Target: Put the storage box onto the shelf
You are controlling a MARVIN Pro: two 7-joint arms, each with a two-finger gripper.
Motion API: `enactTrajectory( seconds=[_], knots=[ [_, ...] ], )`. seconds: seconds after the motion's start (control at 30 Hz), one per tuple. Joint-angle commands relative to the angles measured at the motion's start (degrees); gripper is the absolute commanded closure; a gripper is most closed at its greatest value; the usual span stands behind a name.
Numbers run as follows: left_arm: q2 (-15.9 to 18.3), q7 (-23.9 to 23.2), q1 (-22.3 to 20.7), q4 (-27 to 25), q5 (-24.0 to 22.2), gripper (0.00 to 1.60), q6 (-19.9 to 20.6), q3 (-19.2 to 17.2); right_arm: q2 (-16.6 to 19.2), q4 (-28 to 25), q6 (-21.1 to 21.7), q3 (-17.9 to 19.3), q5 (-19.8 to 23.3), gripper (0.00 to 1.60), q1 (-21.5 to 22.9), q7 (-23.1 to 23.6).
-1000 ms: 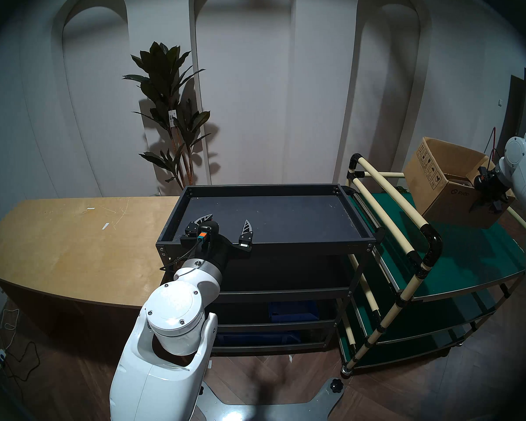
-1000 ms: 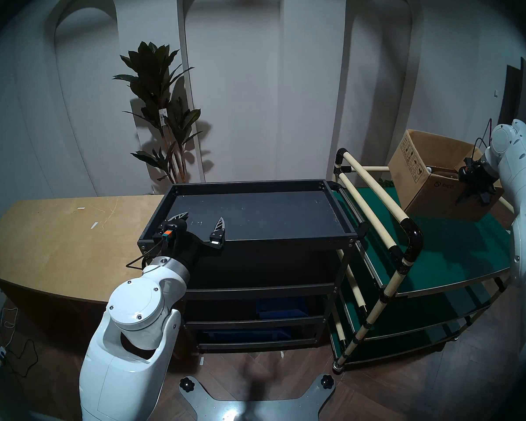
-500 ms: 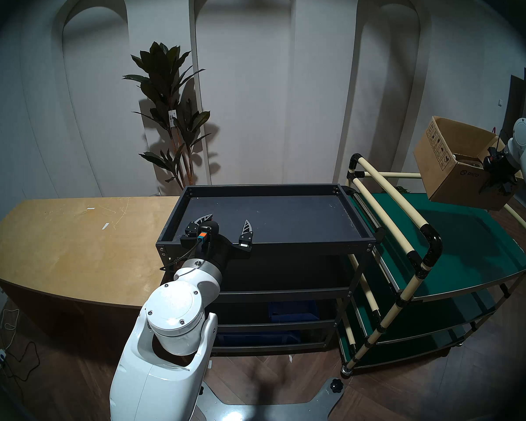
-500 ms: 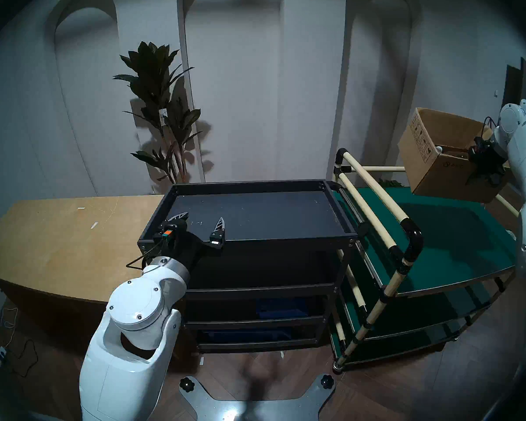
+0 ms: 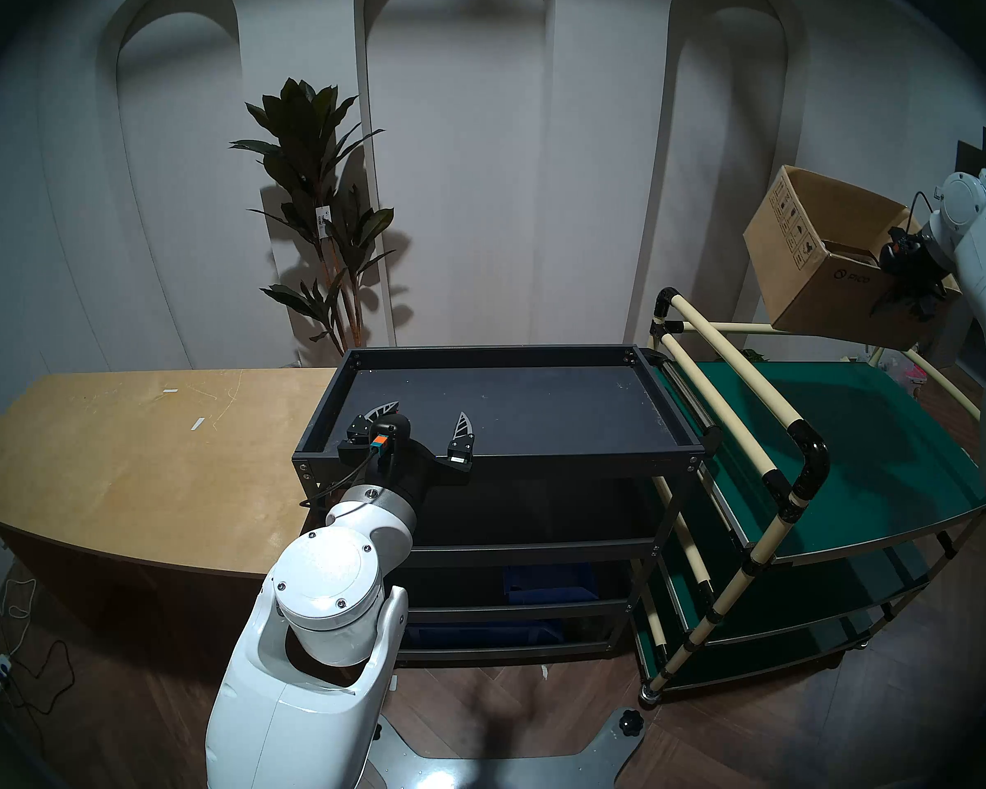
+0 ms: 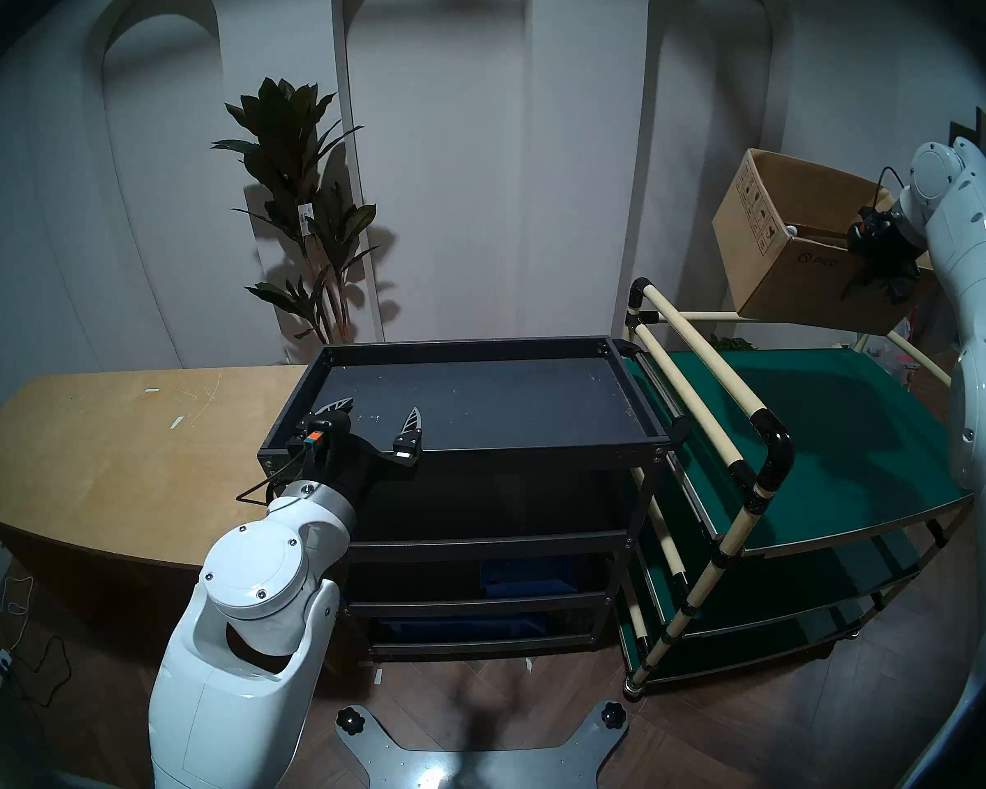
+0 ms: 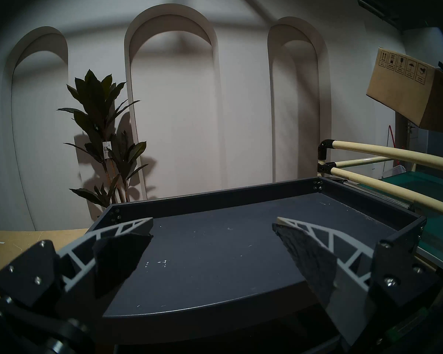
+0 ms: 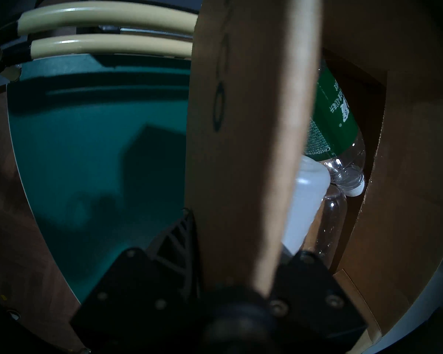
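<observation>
storage box higher, nearer shelf

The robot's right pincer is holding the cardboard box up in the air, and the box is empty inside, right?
Not quite. The right pincer does hold the cardboard box up in the air, but it isn't empty: the right wrist view shows plastic bottles lying inside.

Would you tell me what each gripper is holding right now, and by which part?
The right gripper pinches the cardboard box by its near side wall's top edge; the left gripper holds nothing.
</observation>
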Motion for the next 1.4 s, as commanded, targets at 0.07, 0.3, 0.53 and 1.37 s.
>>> enactTrajectory(
  seconds=[0.07,0.3,0.53,1.37],
  knots=[
    [-0.08,-0.02,-0.51,-1.07,-0.05,0.00,-0.29,-0.10,-7.96,0.41,1.19,-1.18,0.94,1.60,6.57,1.38],
    [-0.09,-0.01,-0.51,-1.05,-0.05,0.00,-0.28,-0.09,-11.84,-0.56,1.31,-4.20,3.29,1.60,7.53,2.95],
    [-0.09,-0.02,-0.51,-1.11,-0.06,0.00,-0.29,-0.10,-16.92,-0.29,1.70,-5.78,4.79,1.60,10.13,3.61],
    [-0.07,-0.06,-0.46,-1.37,-0.11,0.00,-0.31,-0.14,-24.06,4.69,-0.68,-6.95,13.98,1.60,14.63,3.61]
  ],
)
